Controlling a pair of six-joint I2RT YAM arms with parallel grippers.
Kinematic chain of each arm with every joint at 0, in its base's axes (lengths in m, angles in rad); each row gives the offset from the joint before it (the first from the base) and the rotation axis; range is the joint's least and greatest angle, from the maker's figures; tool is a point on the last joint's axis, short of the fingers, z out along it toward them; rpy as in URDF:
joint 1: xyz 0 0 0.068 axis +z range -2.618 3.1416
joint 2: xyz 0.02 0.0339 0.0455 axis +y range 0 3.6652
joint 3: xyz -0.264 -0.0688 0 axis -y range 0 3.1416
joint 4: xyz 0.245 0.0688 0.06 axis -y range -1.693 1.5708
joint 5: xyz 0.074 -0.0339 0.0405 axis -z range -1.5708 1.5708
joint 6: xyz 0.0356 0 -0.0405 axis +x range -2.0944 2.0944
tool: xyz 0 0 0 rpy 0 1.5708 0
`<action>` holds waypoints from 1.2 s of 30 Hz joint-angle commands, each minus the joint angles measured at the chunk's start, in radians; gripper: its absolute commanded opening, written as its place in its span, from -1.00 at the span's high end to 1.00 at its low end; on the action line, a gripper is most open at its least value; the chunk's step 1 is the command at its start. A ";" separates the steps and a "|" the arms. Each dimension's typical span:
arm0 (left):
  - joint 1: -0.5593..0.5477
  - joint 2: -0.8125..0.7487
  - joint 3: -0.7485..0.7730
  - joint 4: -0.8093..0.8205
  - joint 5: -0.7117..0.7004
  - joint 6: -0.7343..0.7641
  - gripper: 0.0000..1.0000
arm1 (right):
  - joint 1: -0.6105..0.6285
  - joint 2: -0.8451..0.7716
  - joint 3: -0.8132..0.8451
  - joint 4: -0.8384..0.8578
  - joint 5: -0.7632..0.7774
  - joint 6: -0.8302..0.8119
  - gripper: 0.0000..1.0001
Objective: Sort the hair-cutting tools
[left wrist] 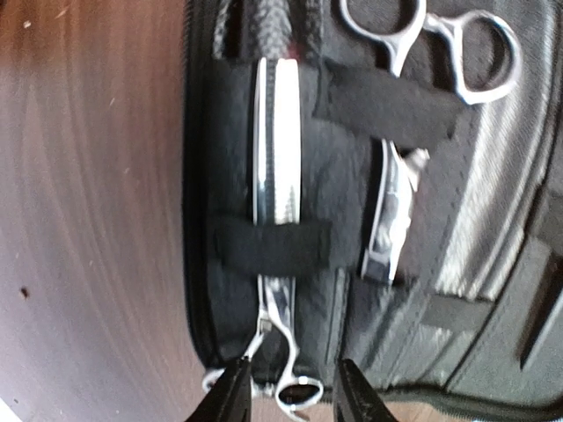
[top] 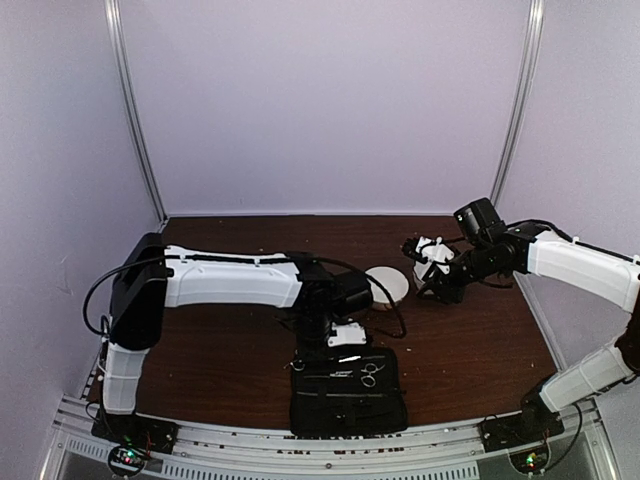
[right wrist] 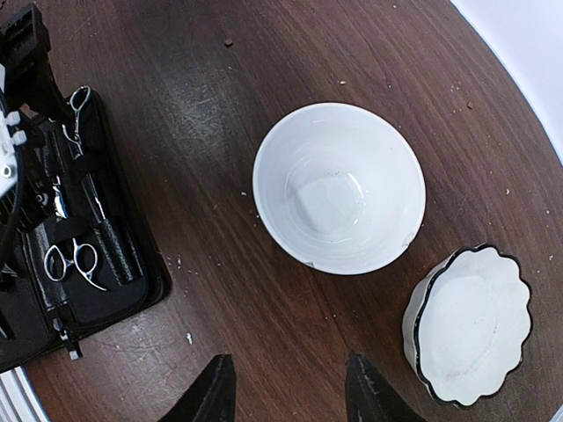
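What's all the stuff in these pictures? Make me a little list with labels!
case: black case, lying open at the near table edge
first scissors: silver, tucked under a strap in the case
second scissors: silver, strapped in beside the first
bowls: round white bowl and wavy-edged bowl, nothing inside either
left gripper: open, fingers either side of the first scissors' ring handle
right gripper: open, holding nothing, above the bowls

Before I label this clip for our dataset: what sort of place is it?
Probably a robot lab cell, not a salon: plain walls, metal corner posts, and arms bolted to a rail at a wooden table.
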 commanded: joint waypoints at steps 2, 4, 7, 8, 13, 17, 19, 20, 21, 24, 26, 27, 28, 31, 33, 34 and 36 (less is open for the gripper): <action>0.000 -0.049 -0.059 0.031 -0.028 -0.014 0.29 | 0.007 0.004 0.016 -0.013 -0.015 -0.014 0.10; 0.004 -0.046 -0.070 0.043 -0.039 -0.023 0.30 | 0.007 0.003 0.016 -0.015 -0.015 -0.013 0.10; 0.012 -0.058 -0.089 0.043 -0.063 -0.048 0.33 | 0.007 -0.002 0.017 -0.016 -0.013 -0.013 0.10; 0.014 -0.070 -0.099 0.044 -0.062 -0.053 0.35 | 0.007 -0.004 0.016 -0.016 -0.012 -0.013 0.10; 0.030 -0.139 -0.167 0.045 -0.060 -0.068 0.38 | 0.007 -0.004 0.015 -0.013 -0.012 -0.013 0.10; 0.040 -0.155 -0.211 0.051 -0.058 -0.073 0.45 | 0.007 0.002 0.016 -0.015 -0.012 -0.013 0.10; 0.040 -0.155 -0.222 0.060 -0.064 -0.075 0.46 | 0.007 0.004 0.017 -0.016 -0.013 -0.014 0.10; 0.040 -0.154 -0.224 0.063 -0.064 -0.075 0.46 | 0.007 0.005 0.017 -0.016 -0.013 -0.014 0.10; 0.040 -0.155 -0.224 0.065 -0.064 -0.077 0.47 | 0.007 0.004 0.016 -0.016 -0.013 -0.014 0.10; 0.043 -0.149 -0.223 0.074 -0.068 -0.077 0.52 | 0.007 0.005 0.016 -0.016 -0.012 -0.014 0.10; 0.044 -0.140 -0.221 0.077 -0.073 -0.077 0.58 | 0.007 0.007 0.017 -0.016 -0.012 -0.014 0.10; 0.045 -0.134 -0.219 0.080 -0.074 -0.077 0.59 | 0.007 0.009 0.016 -0.018 -0.011 -0.014 0.10; 0.045 -0.129 -0.217 0.084 -0.078 -0.077 0.60 | 0.007 0.008 0.016 -0.018 -0.009 -0.015 0.10; 0.046 -0.115 -0.206 0.099 -0.082 -0.078 0.63 | 0.008 0.010 0.017 -0.016 -0.008 -0.014 0.10; 0.046 -0.101 -0.192 0.104 -0.078 -0.078 0.63 | 0.007 0.013 0.017 -0.017 -0.008 -0.013 0.10; 0.045 -0.091 -0.185 0.104 -0.077 -0.077 0.63 | 0.007 0.014 0.018 -0.018 -0.008 -0.013 0.10; 0.046 -0.078 -0.177 0.109 -0.074 -0.076 0.64 | 0.007 0.016 0.018 -0.019 -0.008 -0.013 0.09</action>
